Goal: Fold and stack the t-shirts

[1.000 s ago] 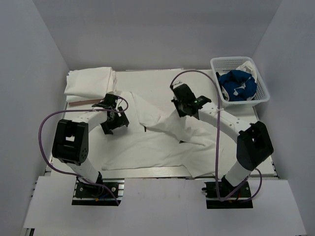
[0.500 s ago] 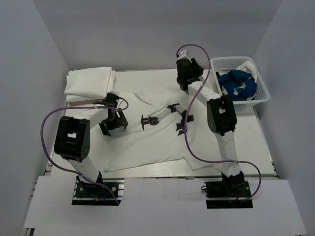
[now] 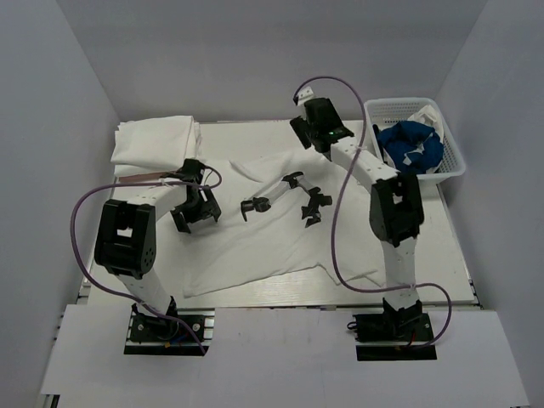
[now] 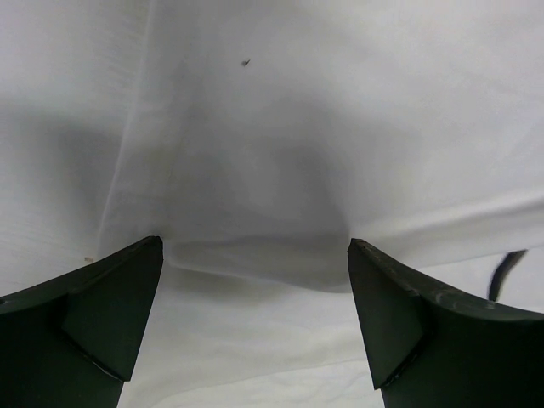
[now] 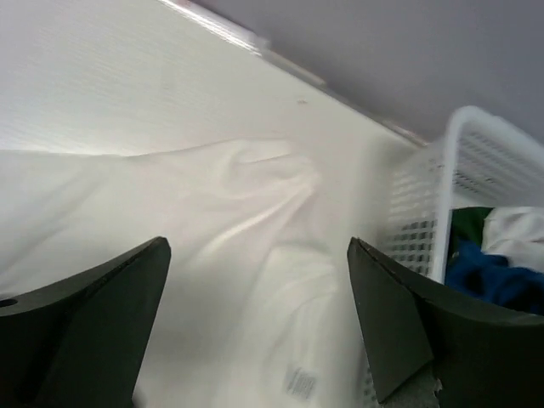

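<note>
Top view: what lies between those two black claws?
A spread white t-shirt lies between the left gripper and the right gripper, seen in the top view.

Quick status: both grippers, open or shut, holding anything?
Left gripper: jaws open, empty, above the flat white cloth t-shirt.
Right gripper: jaws open, empty.

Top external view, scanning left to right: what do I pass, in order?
folded white t-shirts → left gripper → right gripper → blue t-shirt, lying in the white basket. The spread white t-shirt spans the middle, so it has no single place in the order.
</note>
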Controlling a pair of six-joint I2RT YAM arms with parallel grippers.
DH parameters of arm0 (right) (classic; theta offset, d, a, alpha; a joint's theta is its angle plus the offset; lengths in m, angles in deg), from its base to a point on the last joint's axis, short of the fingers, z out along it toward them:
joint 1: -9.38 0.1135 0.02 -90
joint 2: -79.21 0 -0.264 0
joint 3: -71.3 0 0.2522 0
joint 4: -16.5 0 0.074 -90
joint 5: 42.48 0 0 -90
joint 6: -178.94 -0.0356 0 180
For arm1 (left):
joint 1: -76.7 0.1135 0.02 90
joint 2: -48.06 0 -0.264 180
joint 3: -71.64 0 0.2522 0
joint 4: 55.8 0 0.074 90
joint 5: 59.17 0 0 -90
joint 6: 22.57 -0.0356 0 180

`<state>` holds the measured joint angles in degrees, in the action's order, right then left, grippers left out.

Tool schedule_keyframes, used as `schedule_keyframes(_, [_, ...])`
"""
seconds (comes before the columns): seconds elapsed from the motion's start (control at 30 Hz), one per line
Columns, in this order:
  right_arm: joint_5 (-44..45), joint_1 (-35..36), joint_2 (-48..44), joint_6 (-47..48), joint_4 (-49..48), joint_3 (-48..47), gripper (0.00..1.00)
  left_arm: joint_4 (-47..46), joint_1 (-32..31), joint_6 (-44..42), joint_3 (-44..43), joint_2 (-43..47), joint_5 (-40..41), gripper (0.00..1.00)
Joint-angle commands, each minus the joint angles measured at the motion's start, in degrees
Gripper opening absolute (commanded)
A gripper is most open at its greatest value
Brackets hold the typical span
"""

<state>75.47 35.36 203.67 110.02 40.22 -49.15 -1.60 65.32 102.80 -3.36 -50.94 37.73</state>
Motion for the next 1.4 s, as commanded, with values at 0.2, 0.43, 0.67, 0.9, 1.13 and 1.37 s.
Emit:
schedule_keyframes(0.2, [-20.6,-1.8,-23.9,-35.5,8.9,28.1,0.9,-4.2,0.0,-2.9,-10.9,2.9,-2.4,1.0])
schedule_keyframes(0.43, [-21.2,-4.2,-33.3,-39.8,9.6,47.0,0.9,-5.9,0.0,-4.2,-19.3,-7.2,-3.1,1.0])
schedule_keyframes(0.67, [-25.5,-5.3,-36.1,-37.9,10.4,59.1,0.9,-3.9,0.0,-4.2,-22.8,-12.3,0.6,1.0])
schedule_keyframes(0.9, [-25.4,-5.2,-40.2,-41.2,16.8,65.6,0.9,-2.7,0.0,-3.6,-22.3,-13.4,1.8,1.0])
schedule_keyframes(1.13, [-30.0,-5.1,-51.6,-46.0,27.0,68.6,0.9,0.3,0.0,-3.6,-24.9,-15.2,4.3,1.0])
schedule_keyframes(1.37, [-23.3,-5.4,-48.2,-41.6,22.3,51.0,0.9,2.1,0.0,-4.2,-28.5,-17.0,5.9,1.0])
